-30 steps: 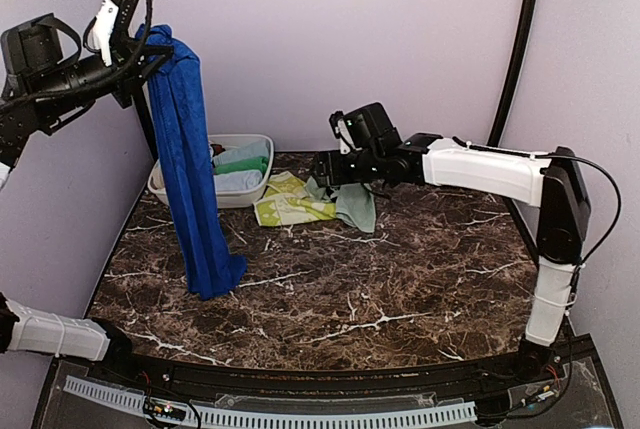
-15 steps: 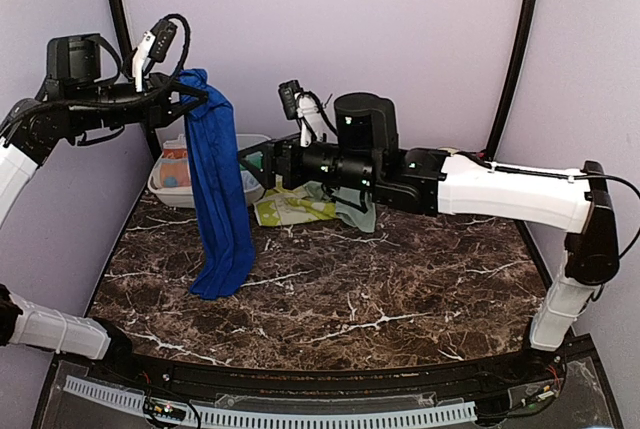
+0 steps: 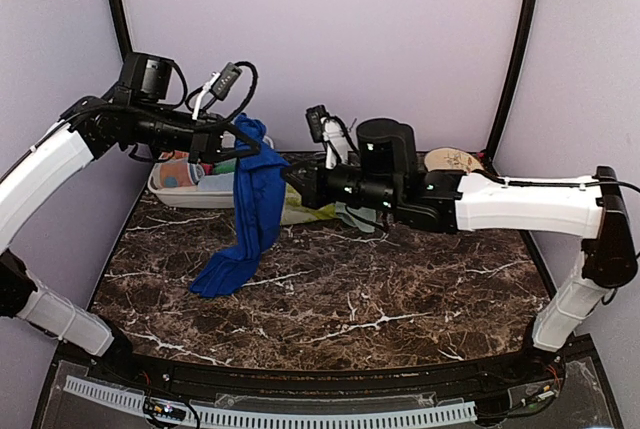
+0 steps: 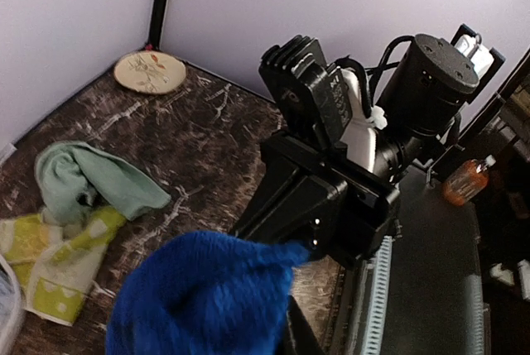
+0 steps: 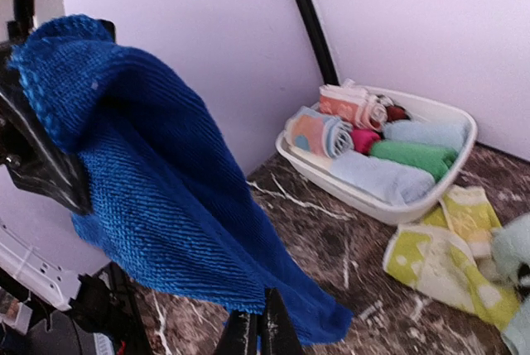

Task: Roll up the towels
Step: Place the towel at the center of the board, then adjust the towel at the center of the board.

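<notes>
The deep blue towel (image 3: 255, 211) hangs from my left gripper (image 3: 243, 139) above the back left of the table, with its lower end bunched on the marble. In the left wrist view the blue towel (image 4: 199, 297) lies heaped over the jaws and hides them. My right gripper (image 3: 292, 177) has reached across from the right, and its fingers (image 5: 263, 326) are shut on the upper right edge of the blue towel (image 5: 141, 181). The pale mint towel (image 4: 83, 177) and the yellow-green patterned towel (image 4: 58, 260) lie crumpled together at the back, under the right arm.
A white basket (image 5: 373, 202) holding several rolled towels stands at the back left corner. A round beige patterned plate (image 3: 450, 159) lies at the back right. The right arm's wrist (image 4: 348, 173) sits close in front of the left gripper.
The left arm came down and to the right with the blue towel. The right arm reached left to the towel and its jaws closed on the edge.
</notes>
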Motion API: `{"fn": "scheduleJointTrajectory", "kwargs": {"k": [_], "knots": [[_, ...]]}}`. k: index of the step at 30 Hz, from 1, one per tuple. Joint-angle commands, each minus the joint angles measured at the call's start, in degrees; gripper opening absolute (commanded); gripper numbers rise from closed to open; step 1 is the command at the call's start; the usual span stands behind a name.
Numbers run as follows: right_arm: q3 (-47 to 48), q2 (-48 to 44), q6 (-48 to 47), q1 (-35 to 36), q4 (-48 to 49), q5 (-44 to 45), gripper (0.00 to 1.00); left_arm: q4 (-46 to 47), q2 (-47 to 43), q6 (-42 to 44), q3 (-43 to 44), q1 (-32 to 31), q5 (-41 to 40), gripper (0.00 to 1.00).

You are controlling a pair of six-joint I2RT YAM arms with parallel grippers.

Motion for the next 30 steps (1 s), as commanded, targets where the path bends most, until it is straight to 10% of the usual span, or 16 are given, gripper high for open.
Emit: {"fn": "scheduleJointTrajectory", "kwargs": {"k": [1, 3, 4, 12, 19, 30], "knots": [[-12.6, -11.6, 3.5, -2.0, -0.6, 6.4, 0.00, -3.1, 2.8, 1.2, 2.1, -2.3, 2.5, 0.40], [-18.8, -16.8, 4.6, -2.6, -4.7, 8.5, 0.00, -6.5, 4.6, 4.2, 3.4, -2.5, 2.8, 0.94], [-21.8, -19.5, 5.1, -2.7, -6.9, 9.9, 0.00, -8.6, 5.3, 6.3, 3.8, -2.6, 2.0, 0.98], [-36.2, -40.0, 13.2, -3.5, -29.1, 21.7, 0.01, -13.6, 0.3, 27.2, -14.9, -0.4, -24.4, 0.96], [-35.6, -43.2, 16.2, -4.0, -42.8, 23.1, 0.45, -9.8, -2.1, 37.2, -33.1, 7.8, -28.2, 0.89], [-37.0, -46.6, 19.2, -4.0, -46.3, 20.8, 0.59, 4.6, 10.4, 45.2, -34.1, 8.2, -29.6, 0.71]]}}
